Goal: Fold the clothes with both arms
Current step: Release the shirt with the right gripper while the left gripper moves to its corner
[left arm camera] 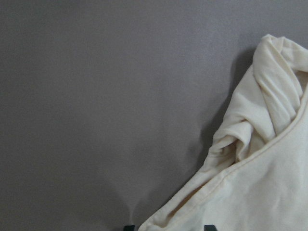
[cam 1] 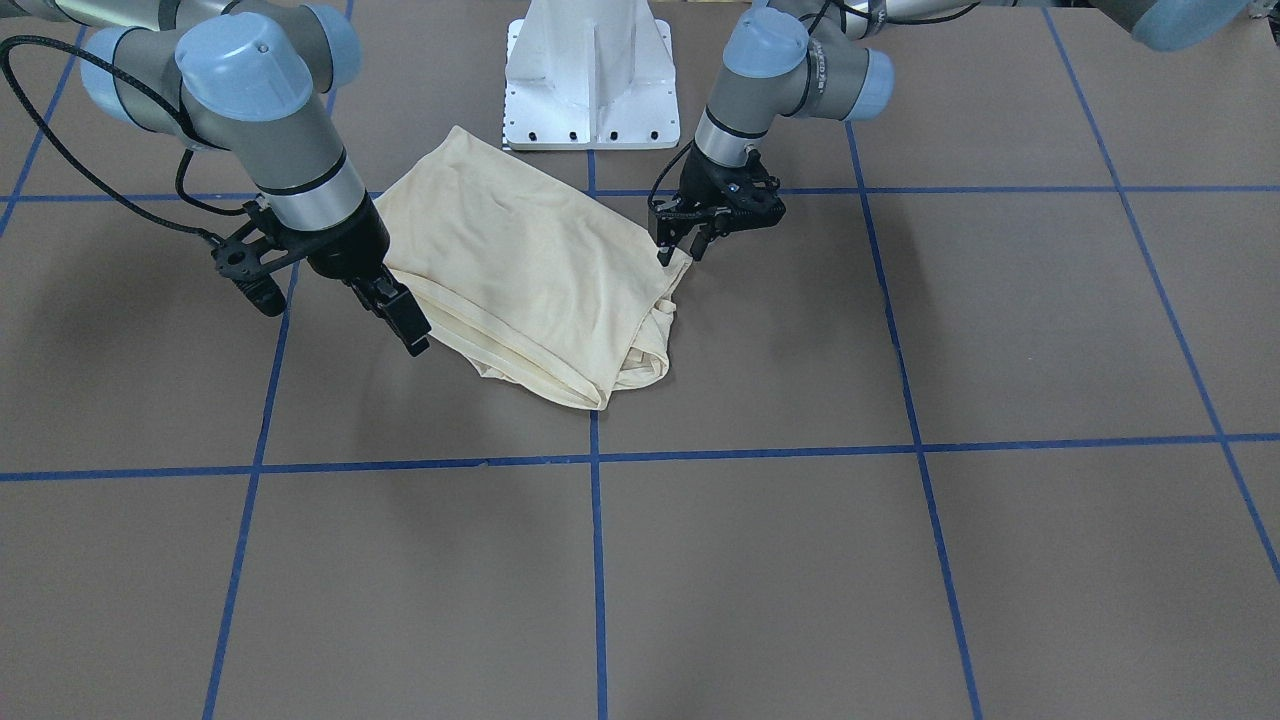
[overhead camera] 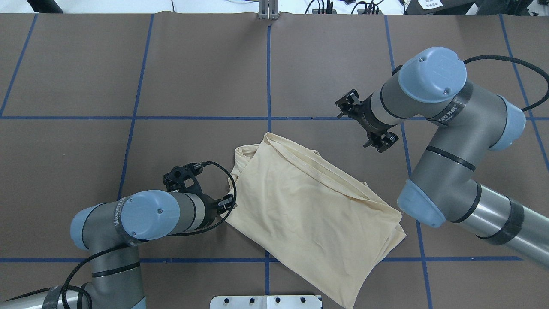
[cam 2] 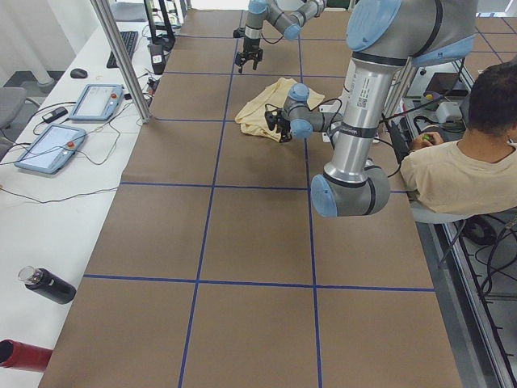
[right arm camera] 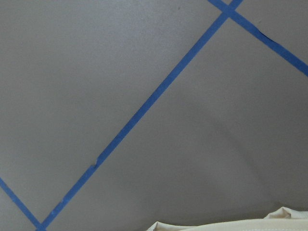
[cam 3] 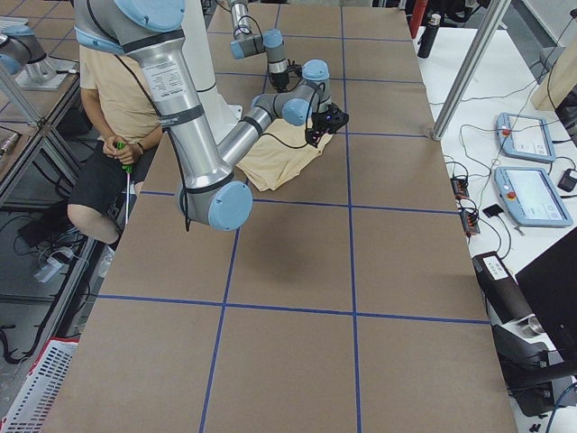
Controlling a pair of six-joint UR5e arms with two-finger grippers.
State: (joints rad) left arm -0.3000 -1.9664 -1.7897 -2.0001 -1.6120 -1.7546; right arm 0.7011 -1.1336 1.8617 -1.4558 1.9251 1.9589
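Note:
The cream-yellow shirt (cam 1: 530, 270) lies in a folded, slanted bundle on the brown table, just in front of the robot's base; its print is hidden. In the overhead view the shirt (overhead camera: 309, 206) has bunched folds at its far corner. My left gripper (cam 1: 680, 250) is open at the shirt's edge. In the left wrist view its fingertips (left arm camera: 127, 227) straddle the hem (left arm camera: 240, 163). My right gripper (cam 1: 408, 325) hangs just off the shirt's opposite edge and looks open with nothing in it. The right wrist view shows none of its fingers, only a strip of shirt (right arm camera: 226, 226) along the bottom.
The white pedestal base (cam 1: 590, 80) stands right behind the shirt. Blue tape lines (cam 1: 596, 560) grid the table. A person (cam 2: 452, 162) sits beside the robot. Tablets (cam 2: 89, 101) and bottles (cam 2: 48, 284) lie on the side bench.

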